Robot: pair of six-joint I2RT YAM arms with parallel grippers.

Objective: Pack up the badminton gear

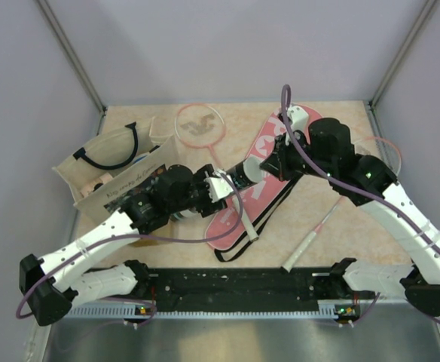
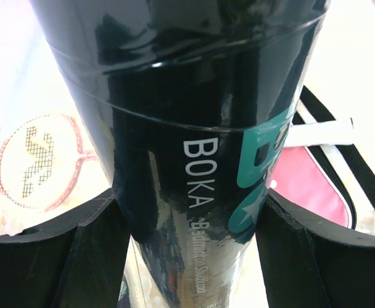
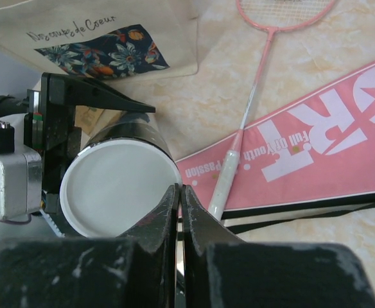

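My left gripper is shut on the black tube with teal lettering and holds it above the table, its white cap facing the right arm. The right gripper is shut with nothing in it, its tips at the cap's rim. The pink "SPORT" cover lies flat under both grippers, with its black strap trailing toward the near edge. One pink-rimmed racket lies with its handle on the cover. A second racket lies at the right, its head partly hidden by the right arm.
A beige tote bag with black handles and a flower print stands open at the left, close behind the left gripper. Metal frame posts rise at the far corners. The black base rail runs along the near edge.
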